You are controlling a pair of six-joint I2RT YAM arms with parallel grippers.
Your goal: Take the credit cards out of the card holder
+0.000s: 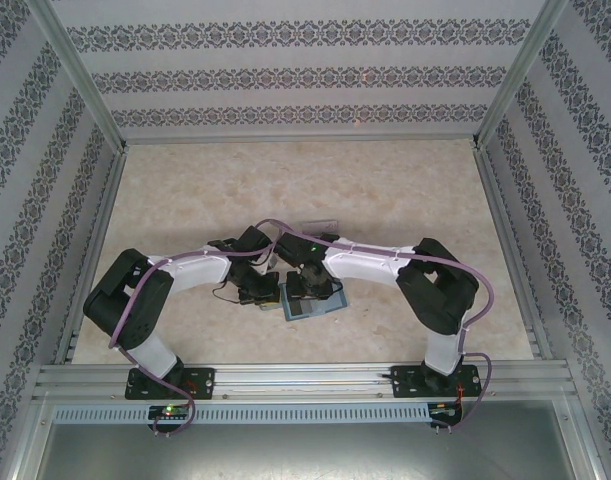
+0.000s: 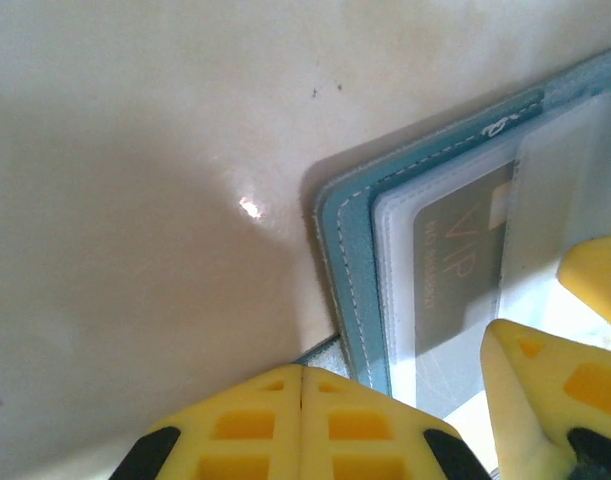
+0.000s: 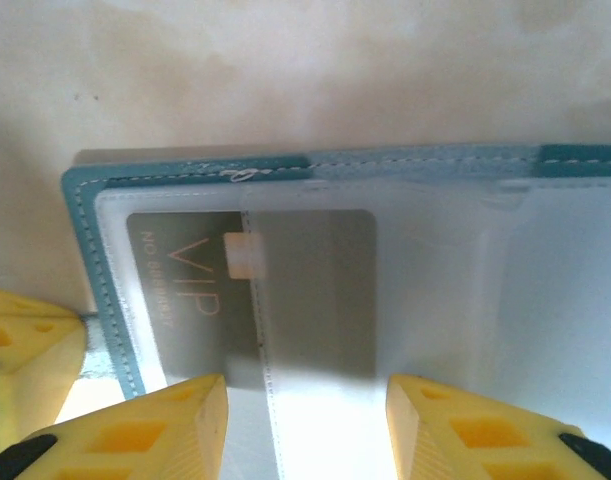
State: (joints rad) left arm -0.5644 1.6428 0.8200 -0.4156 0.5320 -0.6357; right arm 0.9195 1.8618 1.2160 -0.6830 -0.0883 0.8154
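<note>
Leftward, bare table [image 2: 135, 200] beyond card holder's [image 2: 347, 270] stitched edge, closed left tool [image 2: 303, 400] alongside.

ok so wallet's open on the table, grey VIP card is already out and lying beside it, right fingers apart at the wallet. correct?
Not quite. The grey VIP card is not out. It sits inside the open wallet, partly under its clear sleeve, as the right wrist view shows. The right fingers are apart at the wallet.
</note>
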